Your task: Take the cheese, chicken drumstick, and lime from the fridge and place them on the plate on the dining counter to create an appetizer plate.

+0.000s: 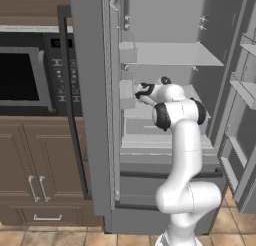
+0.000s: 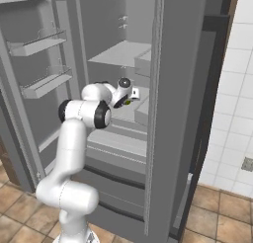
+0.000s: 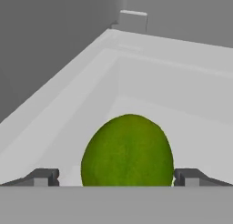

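A white robot arm reaches into the open grey fridge, its end effector released, with the two dark fingertips spread wide at the bottom of the hand view. The yellow-green lime sits low in the centre of that view, between the fingertips, resting in a pale grey tray inside the fridge. In the right base view, a speck of green shows just beside the hand near the frame's middle.

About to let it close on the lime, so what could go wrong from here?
The lime is round and sits free on the pale fridge shelf; with the open claw straddling it, an off-centre squeeze could roll it away. The arm also reaches deep inside the fridge, so pulling back might clip the shelf.
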Controlling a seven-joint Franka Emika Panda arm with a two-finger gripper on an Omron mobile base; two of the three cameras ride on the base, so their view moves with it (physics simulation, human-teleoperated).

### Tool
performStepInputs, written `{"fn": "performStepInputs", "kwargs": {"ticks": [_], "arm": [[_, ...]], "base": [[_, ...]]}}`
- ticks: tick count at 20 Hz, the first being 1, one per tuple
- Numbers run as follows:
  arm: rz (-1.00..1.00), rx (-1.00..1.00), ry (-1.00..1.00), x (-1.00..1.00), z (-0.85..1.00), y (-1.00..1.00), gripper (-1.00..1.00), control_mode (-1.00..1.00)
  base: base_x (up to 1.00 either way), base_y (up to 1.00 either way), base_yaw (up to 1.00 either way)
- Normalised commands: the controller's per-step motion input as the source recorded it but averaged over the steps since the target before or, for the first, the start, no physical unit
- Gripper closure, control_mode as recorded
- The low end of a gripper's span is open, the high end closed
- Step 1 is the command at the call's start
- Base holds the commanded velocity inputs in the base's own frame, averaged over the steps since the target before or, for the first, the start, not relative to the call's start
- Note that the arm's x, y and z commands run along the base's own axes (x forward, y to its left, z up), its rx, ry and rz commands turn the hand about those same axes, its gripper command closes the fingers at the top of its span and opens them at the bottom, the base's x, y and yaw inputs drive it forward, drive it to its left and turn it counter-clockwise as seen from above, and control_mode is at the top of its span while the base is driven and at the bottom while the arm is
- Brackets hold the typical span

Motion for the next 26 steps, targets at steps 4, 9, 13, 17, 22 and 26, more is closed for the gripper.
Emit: {"fn": "performStepInputs", "kwargs": {"ticks": [4, 9, 13, 17, 22, 26], "arm": [[0.0, 0.0, 0.0, 0.25, -0.11, 0.06, -1.0, -1.0], [0.0, 0.0, 0.0, 0.23, -0.24, 0.0, -1.0, -1.0], [0.0, 0.0, 0.0, 0.04, -0.3, 0.0, -1.0, -1.0], [0.0, -0.02, 0.0, -0.01, -0.38, 0.0, -1.0, -1.0], [0.0, -0.05, -0.01, -0.25, -0.55, 0.0, -1.0, -1.0], [0.0, -0.07, -0.05, -0.16, -0.59, 0.0, -1.0, -1.0]], "base": [[0.0, 0.0, 0.0], [0.0, 0.0, 0.0], [0.0, 0.0, 0.0], [0.0, 0.0, 0.0], [0.0, 0.0, 0.0], [0.0, 0.0, 0.0]]}}
